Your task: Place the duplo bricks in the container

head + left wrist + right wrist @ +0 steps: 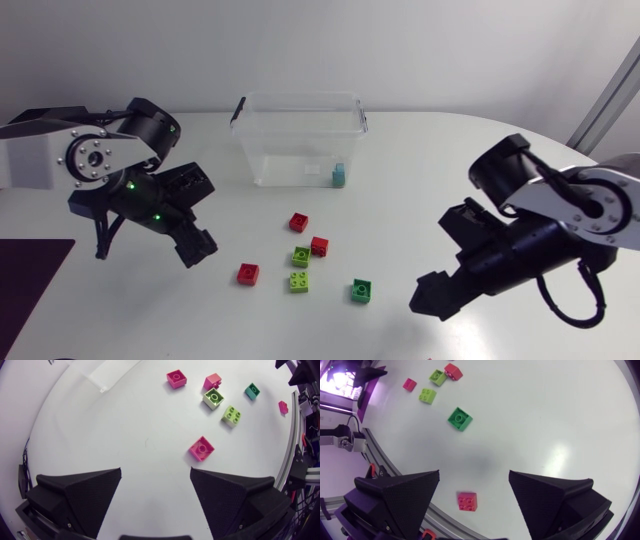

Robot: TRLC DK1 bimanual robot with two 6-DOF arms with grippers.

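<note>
Left pincer (pixel 155 468): fingers standing spread wide, gripping nothing, hanging over bare table (pixel 115 425).
Left arm (pixel 95 160): coming in from the side, wrist bending down, pointing its pincer toward the loose bricks.
Right pincer (pixel 474 471): fingers likewise gaping apart, holding nothing, hanging near the table's front edge.
Right arm (pixel 580 205): coming in from the other side, aiming its pincer down and inward at the bricks.
Container (pixel 298 98): standing upright at the table's far side, well apart from both pincers, long axis running side to side.
Blue brick (pixel 339 177): lying inside the container, by the end nearer the right arm.
Red brick (pixel 201 448): lying just ahead of the left pincer, nearer its right finger, hollow underside facing up, turned cornerwise to the fingers.
Green brick (pixel 459 418): lying ahead of the right pincer, hollow underside up, also cornerwise.
Lime bricks (pixel 298 281): two lying close together between red brick and green brick.
Far red bricks (pixel 319 245): two lying beyond the lime bricks, toward the container.
Edge brick (pixel 467 501): red, four studs up, lying below the right pincer by the table's edge, touching neither finger.
</note>
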